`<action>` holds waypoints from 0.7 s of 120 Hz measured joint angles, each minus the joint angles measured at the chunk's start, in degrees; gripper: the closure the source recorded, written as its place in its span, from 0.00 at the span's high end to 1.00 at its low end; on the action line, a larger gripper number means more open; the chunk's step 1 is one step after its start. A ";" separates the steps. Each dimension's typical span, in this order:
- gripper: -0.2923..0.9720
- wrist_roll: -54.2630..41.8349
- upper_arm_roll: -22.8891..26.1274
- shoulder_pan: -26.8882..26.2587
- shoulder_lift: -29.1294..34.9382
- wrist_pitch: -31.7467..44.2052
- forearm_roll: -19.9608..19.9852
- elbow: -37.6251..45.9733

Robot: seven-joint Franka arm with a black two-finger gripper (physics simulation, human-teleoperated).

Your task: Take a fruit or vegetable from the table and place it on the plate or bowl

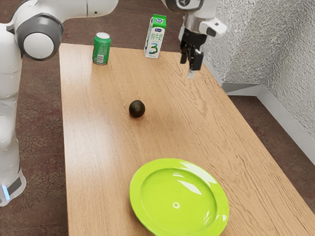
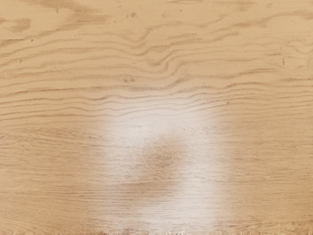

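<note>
Up at the far end first, with the gripper (image 1: 192,69): hanging above the table (image 1: 221,137) on the exterior view's right, pointed straight down, clear of the wood. Hard to read the jaws from this angle, so cannot tell whether parted or closed; nothing seen gripped at the lower end. Just to the exterior view's left of the hand and a touch farther back, a white milk carton (image 1: 155,37), standing upright. Farther left along that same far edge, a green can (image 1: 101,48), also upright, well apart from the carton. Now to the prize: a dark round fruit (image 1: 137,108), sitting alone on the wood around mid-table, nearer than the gripper, off to its left in the exterior view, and well apart from it. Down at the near end, a lime-green plate (image 1: 147,196), lying flat, well apart from the fruit. Beyond the table's right side, a rough grey wall (image 1: 266,39). From the wrist, pale wood grain of the table (image 2: 156,58) directly under the hand, with a soft bright patch and a dim shadow inside it.
</note>
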State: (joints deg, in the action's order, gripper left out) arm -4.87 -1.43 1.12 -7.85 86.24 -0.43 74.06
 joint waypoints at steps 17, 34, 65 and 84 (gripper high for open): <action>0.77 -0.13 0.00 0.19 0.33 -1.65 0.07 -0.24; 0.77 -3.59 0.71 0.42 -0.05 -3.56 -0.26 -0.20; 0.77 -19.88 1.82 -0.85 14.10 1.81 -0.59 20.06; 0.77 -32.22 1.34 0.33 21.36 11.47 -1.04 33.59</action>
State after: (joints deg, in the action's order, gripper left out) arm -37.09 -0.08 1.45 13.51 97.72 -1.47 107.65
